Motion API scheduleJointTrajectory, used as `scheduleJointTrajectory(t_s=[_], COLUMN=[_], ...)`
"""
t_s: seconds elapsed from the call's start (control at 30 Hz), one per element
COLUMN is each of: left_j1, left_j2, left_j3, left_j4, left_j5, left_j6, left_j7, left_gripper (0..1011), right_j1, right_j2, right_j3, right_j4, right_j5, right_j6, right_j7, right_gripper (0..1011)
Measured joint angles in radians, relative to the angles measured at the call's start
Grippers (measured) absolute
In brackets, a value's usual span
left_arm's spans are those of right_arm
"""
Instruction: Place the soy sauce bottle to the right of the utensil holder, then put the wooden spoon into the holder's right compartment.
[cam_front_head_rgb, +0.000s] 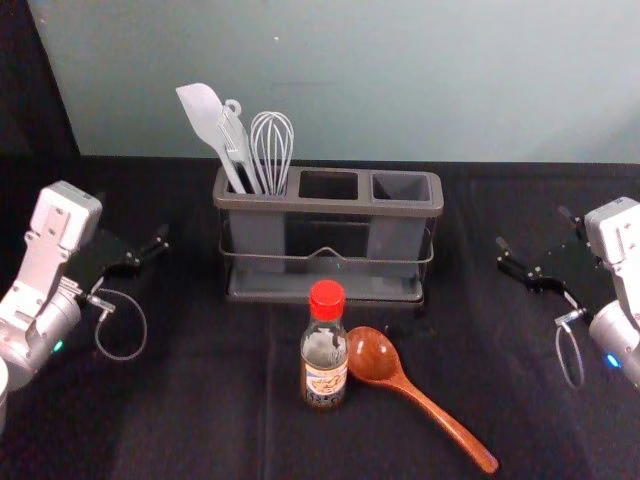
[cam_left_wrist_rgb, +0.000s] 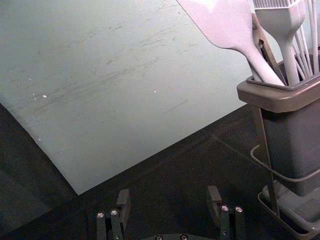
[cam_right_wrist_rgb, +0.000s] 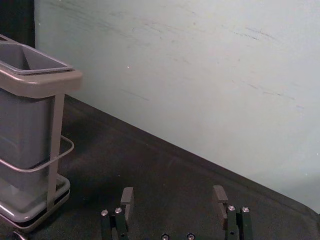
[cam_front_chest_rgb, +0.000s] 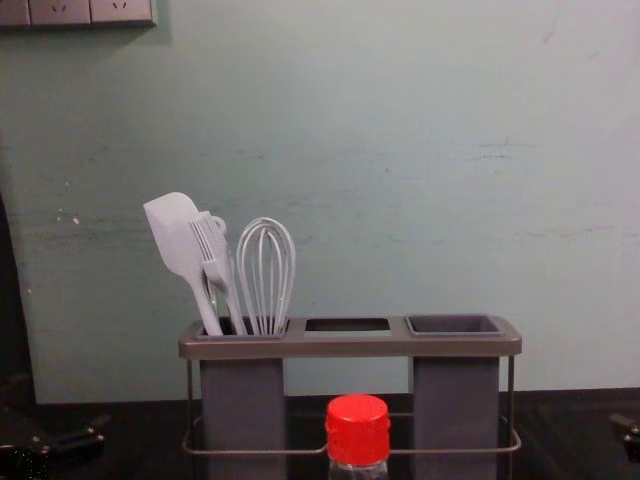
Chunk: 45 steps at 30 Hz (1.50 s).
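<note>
Bottle (cam_front_chest_rgb: 358, 432) cut off in chest view, label (cam_front_head_rgb: 326, 381) illegible

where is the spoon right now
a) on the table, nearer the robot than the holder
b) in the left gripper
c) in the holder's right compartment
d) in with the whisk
a: the spoon lies on the table with its bowl beside the bottle, on the robot's side of the holder.

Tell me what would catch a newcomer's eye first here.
Probably the bright red cap of the sauce bottle, upright in front of the rack. Next, the glossy wooden spoon lying on the dark cloth, its bowl close by the bottle. Then the pale spatula, brush and whisk sticking up from the rack's left compartment.
</note>
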<state>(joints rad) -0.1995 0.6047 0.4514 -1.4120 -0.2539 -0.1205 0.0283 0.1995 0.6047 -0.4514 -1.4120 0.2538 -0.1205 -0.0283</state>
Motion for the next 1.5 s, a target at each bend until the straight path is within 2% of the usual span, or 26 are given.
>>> scheduleJointTrajectory(t_s=[0.1,0.23,0.37,0.4,0.43,0.53,0.73,0.8,0.87,0.93,1.03,1.07,1.13,1.17,1.27,1.3,1.37,1.5], left_j1=[0.0,0.0,0.0,0.0,0.0,0.0,0.0,0.0,0.0,0.0,0.0,0.0,0.0,0.0,0.0,0.0,0.0,0.0], left_j2=[0.0,0.0,0.0,0.0,0.0,0.0,0.0,0.0,0.0,0.0,0.0,0.0,0.0,0.0,0.0,0.0,0.0,0.0], left_j3=[0.0,0.0,0.0,0.0,0.0,0.0,0.0,0.0,0.0,0.0,0.0,0.0,0.0,0.0,0.0,0.0,0.0,0.0], left_j4=[0.0,0.0,0.0,0.0,0.0,0.0,0.0,0.0,0.0,0.0,0.0,0.0,0.0,0.0,0.0,0.0,0.0,0.0], left_j5=[0.0,0.0,0.0,0.0,0.0,0.0,0.0,0.0,0.0,0.0,0.0,0.0,0.0,0.0,0.0,0.0,0.0,0.0], left_j6=[0.0,0.0,0.0,0.0,0.0,0.0,0.0,0.0,0.0,0.0,0.0,0.0,0.0,0.0,0.0,0.0,0.0,0.0], left_j7=[0.0,0.0,0.0,0.0,0.0,0.0,0.0,0.0,0.0,0.0,0.0,0.0,0.0,0.0,0.0,0.0,0.0,0.0], left_gripper=[1005,1005,1005,1005,1005,1005,1005,1005,1005,1005,1005,1005,1005,1005,1005,1005,1005,1005], right_j1=[-0.003,-0.027,-0.078,-0.106,-0.106,-0.179,-0.282,-0.331,-0.348,-0.362,-0.377,-0.377,-0.37,-0.37,-0.349,-0.349,-0.324,-0.284], right_j2=[-0.001,0.011,0.043,0.058,0.058,0.097,0.153,0.177,0.186,0.196,0.219,0.219,0.229,0.229,0.228,0.228,0.219,0.199], right_j3=[0.006,0.031,0.071,0.092,0.092,0.145,0.208,0.236,0.244,0.248,0.243,0.243,0.225,0.225,0.197,0.197,0.166,0.124], right_j4=[-0.002,-0.038,-0.105,-0.134,-0.134,-0.201,-0.28,-0.316,-0.33,-0.342,-0.362,-0.362,-0.37,-0.37,-0.377,-0.377,-0.379,-0.374], right_j5=[-0.003,0.001,0.039,0.065,0.065,0.136,0.253,0.322,0.348,0.372,0.409,0.409,0.429,0.429,0.451,0.451,0.46,0.449], right_j6=[-0.007,-0.025,-0.044,-0.056,-0.056,-0.092,-0.137,-0.15,-0.152,-0.154,-0.157,-0.157,-0.158,-0.158,-0.134,-0.134,-0.096,-0.049], right_j7=[0.002,0.019,0.05,0.065,0.065,0.113,0.221,0.284,0.316,0.352,0.453,0.453,0.538,0.538,0.615,0.615,0.665,0.707], right_gripper=[1004,1004,1004,1004,1004,1004,1004,1004,1004,1004,1004,1004,1004,1004,1004,1004,1004,1004])
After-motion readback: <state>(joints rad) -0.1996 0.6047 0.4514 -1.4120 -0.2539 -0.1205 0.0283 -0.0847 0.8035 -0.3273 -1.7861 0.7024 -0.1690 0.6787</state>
